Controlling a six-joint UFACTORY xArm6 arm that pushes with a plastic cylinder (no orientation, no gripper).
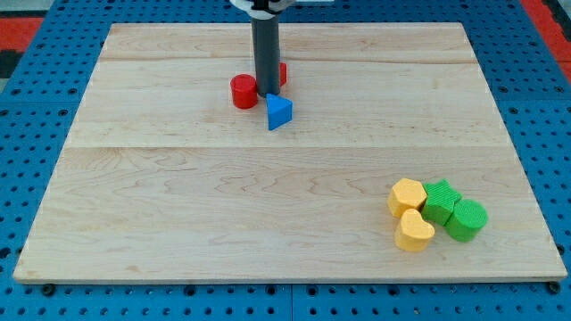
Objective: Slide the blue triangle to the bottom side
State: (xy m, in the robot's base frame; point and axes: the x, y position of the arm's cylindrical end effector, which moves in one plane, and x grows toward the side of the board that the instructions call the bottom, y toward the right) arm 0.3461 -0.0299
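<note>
**A:** Blue triangle, where is it sitting?

**B:** Upper middle of the frame, a little left of centre, on the wooden surface. It has most of the board to cross before it reaches the bottom edge.

**A:** And my tip?

**B:** My tip stands just above the triangle's upper left corner, touching it or very nearly; I cannot tell which. As for the tool's state, it is a plain rod with nothing to spread, press together or pinch, so it holds nothing and can only push.

**A:** What else is near?

**B:** A red cylinder just left of the tip, and a second red block half hidden behind the rod, shape unclear. Far off in the lower right sit a yellow hexagon, a yellow heart, a green star and a green cylinder, bunched together.

**A:** What could go wrong?

**B:** My guess: the contact is off the triangle's centre, so a straight push downward may spin it and let it slip off to the right. The red cylinder is close enough to get nudged if the tip swings left first.

**A:** Any containers?

**B:** None in view; nothing holds anything.
</note>
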